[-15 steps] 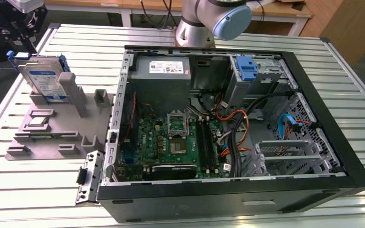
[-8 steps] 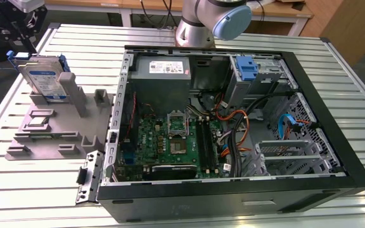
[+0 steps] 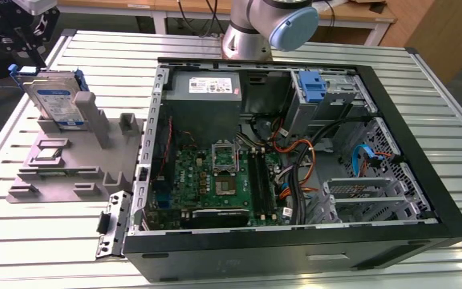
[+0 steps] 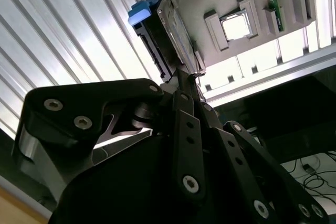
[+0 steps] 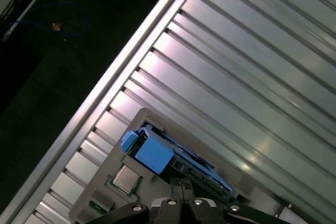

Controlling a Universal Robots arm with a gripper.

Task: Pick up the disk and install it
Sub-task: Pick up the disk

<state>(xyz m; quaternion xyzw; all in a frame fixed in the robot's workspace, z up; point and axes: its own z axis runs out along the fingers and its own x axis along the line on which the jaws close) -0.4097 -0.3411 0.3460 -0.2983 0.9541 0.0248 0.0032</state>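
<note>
Pincer [image 5: 180, 183], closed tight and empty, hovers just above the disk [image 3: 55, 99]; pickup step, seemingly: grasping calls for opening wide enough to straddle the disk's edge.

Open computer case [image 3: 295, 241], green motherboard [image 3: 207, 174], grey holder [image 3: 62, 171], slatted table [image 3: 38, 241]

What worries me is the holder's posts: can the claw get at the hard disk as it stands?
Probably yes: the claw hangs right above the hard disk, which stands on edge in the grey holder with its top edge bare; nothing sits between them.
</note>
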